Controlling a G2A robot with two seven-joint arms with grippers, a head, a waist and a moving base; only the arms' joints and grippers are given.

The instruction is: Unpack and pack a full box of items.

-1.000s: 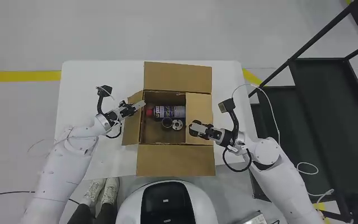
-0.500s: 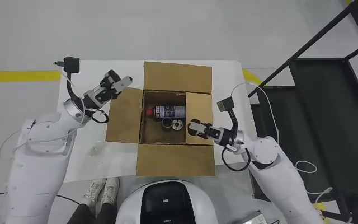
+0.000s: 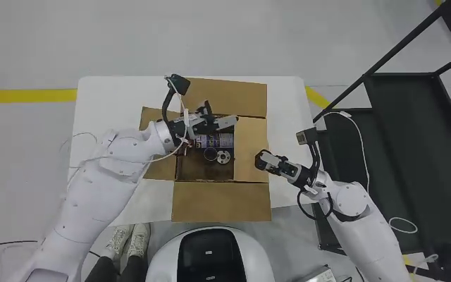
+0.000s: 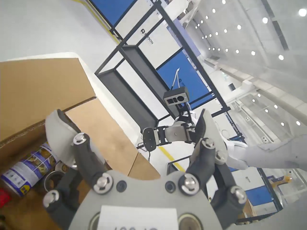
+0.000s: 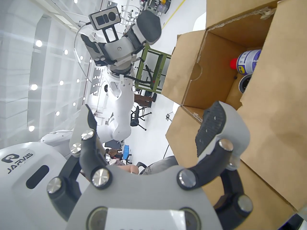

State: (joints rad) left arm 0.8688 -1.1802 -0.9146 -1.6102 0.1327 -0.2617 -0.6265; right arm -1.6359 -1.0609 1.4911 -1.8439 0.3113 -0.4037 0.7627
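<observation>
Can (image 3: 213, 140) lies on its side on the floor of the open box (image 3: 222, 201), toward the far wall. Its long axis runs side to side across the box, with the red cap (image 5: 233, 63) pointing to the robot's left. We mark a round tin (image 3: 224, 157) just beside it on the near side, close enough that we can't tell whether they touch. All the box flaps are folded out except the right-hand one, which is folded in, and the box sits on the white worktop (image 3: 106, 99).

The left claw (image 4: 130, 125) hangs over the box opening, above the can and toward its uncapped end, released with its jaws spread wide and nothing between them. The right claw (image 5: 148, 120) is also released and empty. It sits out over the right-hand flap, off the opening and well apart from the can.

So the can lies below the left claw, and the left arm is clearly nearer. We judge this to be the unpack phase, with at least these two items still inside. The pick should go to the left arm as a drop down into the box. The jaws need to close across the can's short axis, near to far, rather than along its length. We can't tell from these views whether the jaws are already lined up that way. We also judge that the tin may crowd the near-side finger.
</observation>
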